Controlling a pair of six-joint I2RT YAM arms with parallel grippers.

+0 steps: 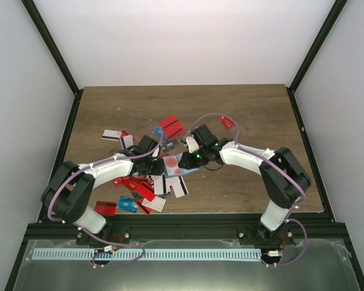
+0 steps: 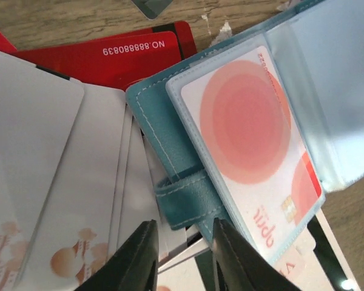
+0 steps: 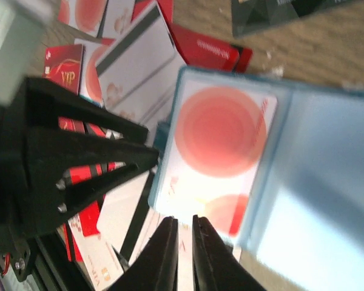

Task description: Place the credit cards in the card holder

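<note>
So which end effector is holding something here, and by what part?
Left end effector straddles the card holder's strap tab; grip uncertain. Right end effector nearly shut at its edge; hold unclear.

Left arm: bent, reaching in toward the middle.
Left gripper (image 2: 183, 257): fingers a little apart.
Right gripper (image 3: 183, 251): fingers nearly closed, maybe touching.
</note>
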